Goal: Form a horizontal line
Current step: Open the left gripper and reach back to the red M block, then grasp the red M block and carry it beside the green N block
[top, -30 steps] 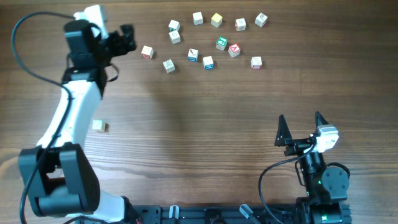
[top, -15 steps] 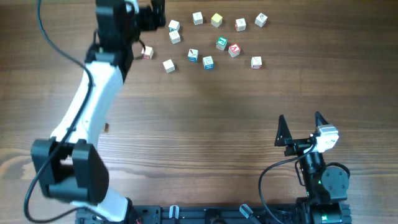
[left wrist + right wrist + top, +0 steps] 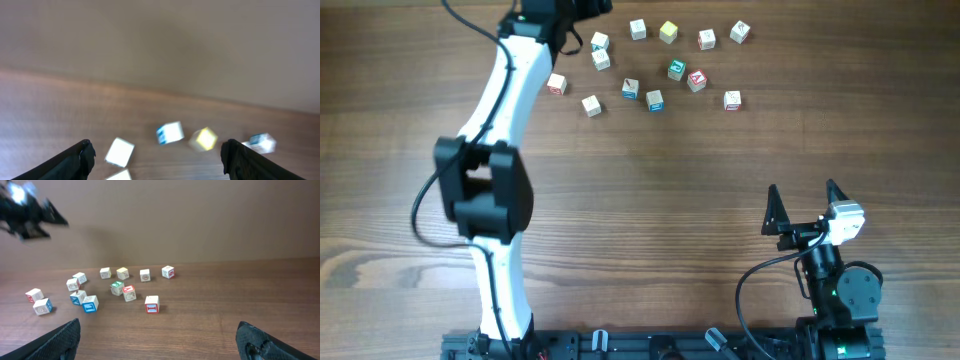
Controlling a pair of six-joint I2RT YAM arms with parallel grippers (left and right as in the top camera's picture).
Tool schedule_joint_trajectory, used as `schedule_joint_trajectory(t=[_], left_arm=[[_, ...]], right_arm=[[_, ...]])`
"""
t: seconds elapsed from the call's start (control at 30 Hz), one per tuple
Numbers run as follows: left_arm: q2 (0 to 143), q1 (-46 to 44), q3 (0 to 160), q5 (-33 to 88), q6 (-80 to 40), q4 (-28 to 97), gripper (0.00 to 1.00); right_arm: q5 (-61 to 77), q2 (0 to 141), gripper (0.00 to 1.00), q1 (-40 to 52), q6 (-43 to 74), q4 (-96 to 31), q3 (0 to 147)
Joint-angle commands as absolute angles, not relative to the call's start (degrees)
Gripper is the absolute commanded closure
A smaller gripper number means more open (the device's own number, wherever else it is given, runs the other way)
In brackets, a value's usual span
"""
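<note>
small square-edged letter cubes (image 3: 630,89) lie scattered, not lined up, along the counter's far edge, a pale yellow cube (image 3: 667,32) among them. the left gripper (image 3: 595,8) hangs at that edge just beside the leftmost cubes, jaws apart and empty. the right gripper (image 3: 802,195) sits toward the near right corner, jaws wide apart. open wood-grain counter (image 3: 650,210) lies between.
</note>
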State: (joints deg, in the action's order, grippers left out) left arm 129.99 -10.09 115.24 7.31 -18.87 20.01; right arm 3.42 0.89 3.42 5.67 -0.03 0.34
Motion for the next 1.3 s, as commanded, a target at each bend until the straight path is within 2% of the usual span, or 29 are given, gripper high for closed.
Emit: schedule_joint_trajectory(t=[0.0,0.27,0.6,0.73,0.93,1.13,1.2,1.27], left_arm=[[135.2,-11.2,115.8,7.0,-21.5,19.8,0.16],[142.8,-12.6,115.8,5.0,-26.2,19.4,0.15],[144.6,-13.0,115.8,1.3,-26.2,24.9,0.27],[144.6,-13.0,115.8,1.0,-26.2,26.9,0.37],[144.6,-13.1,115.8,1.0,-25.6,29.7,0.45],[144.4,-13.1,115.8,1.6,-19.5,30.2,0.73],[144.0,-13.1,115.9,1.9,-19.5,30.3,0.79],[143.2,-13.1,115.9,1.8,-19.5,30.3,0.80]], right_arm=[[4.1,0.5,0.00,3.1,4.6,0.1,0.3],[4.1,0.5,0.00,3.1,4.6,0.1,0.3],[4.1,0.5,0.00,3.1,4.7,0.1,0.3],[4.1,0.5,0.00,3.1,4.6,0.1,0.3],[4.1,0.5,0.00,3.1,4.7,0.1,0.3],[4.1,0.5,0.00,3.1,4.7,0.1,0.3],[4.1,0.5,0.00,3.1,4.7,0.1,0.3],[4.1,0.5,0.00,3.1,4.6,0.1,0.3]])
